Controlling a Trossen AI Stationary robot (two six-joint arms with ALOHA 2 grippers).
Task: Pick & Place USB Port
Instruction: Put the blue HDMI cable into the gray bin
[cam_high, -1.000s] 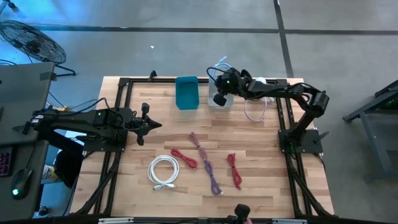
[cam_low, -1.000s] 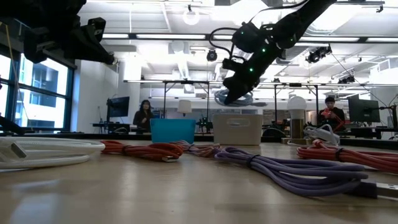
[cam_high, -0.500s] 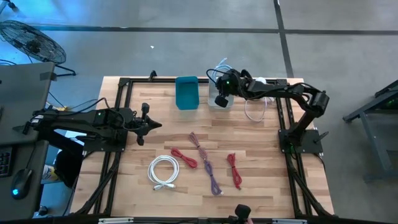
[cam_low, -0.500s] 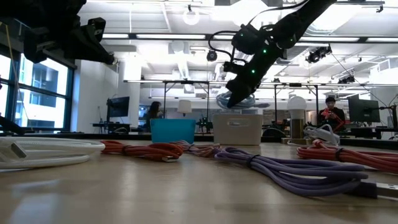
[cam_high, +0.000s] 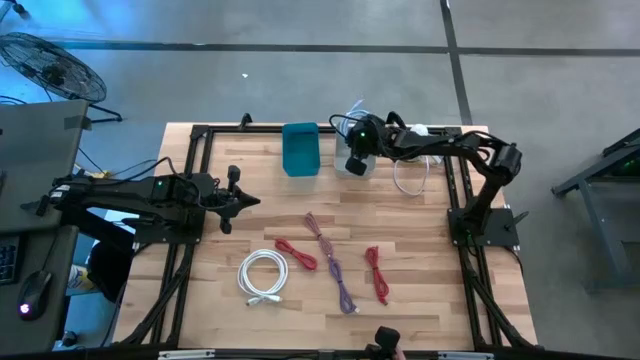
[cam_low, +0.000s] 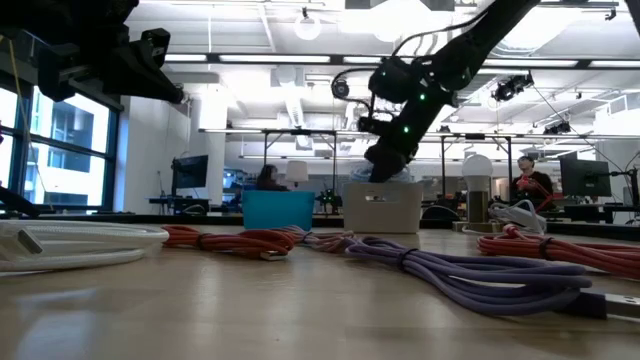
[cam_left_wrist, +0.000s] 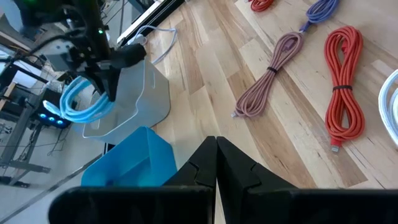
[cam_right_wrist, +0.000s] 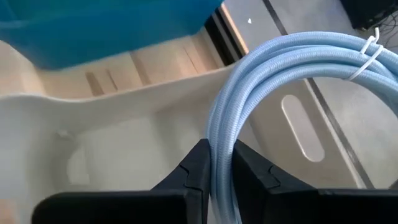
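Change since earlier: right gripper (cam_low: 385, 168) has come down from above the bin to its rim; in the low view we now see the cable partly behind the bin's wall. Left arm unchanged.

Right gripper: fingers pinched on the coiled light-blue USB cable (cam_right_wrist: 273, 87), which is tied with a white zip tie (cam_right_wrist: 370, 53). We see the loop clamped between the two dark fingertips in the right wrist view.

Task object location: the cable hangs from the right gripper over the open translucent white plastic bin (cam_high: 356, 163) at the table's far edge, its lower loop at or just inside the rim; we cannot tell whether it touches the bin floor.

Neighbouring bin: open blue plastic bin (cam_high: 300, 148) just beside the white one, on its left in the high view.

Left gripper (cam_high: 237, 200): parked over the left side of the wooden slatted table (cam_high: 420, 290), fingers pressed together, holding nothing.

Remaining cables on table: white coil (cam_high: 262, 275), two red bundles (cam_high: 295, 253) (cam_high: 376, 273), a mauve bundle (cam_high: 318, 230), a purple bundle (cam_high: 342, 285).

Step in hand (our judgement): placing, near the end of the lowering.

Next move calls for: spreading the fingers so the coil drops fully inside, then a straight lift clear of the bin wall.
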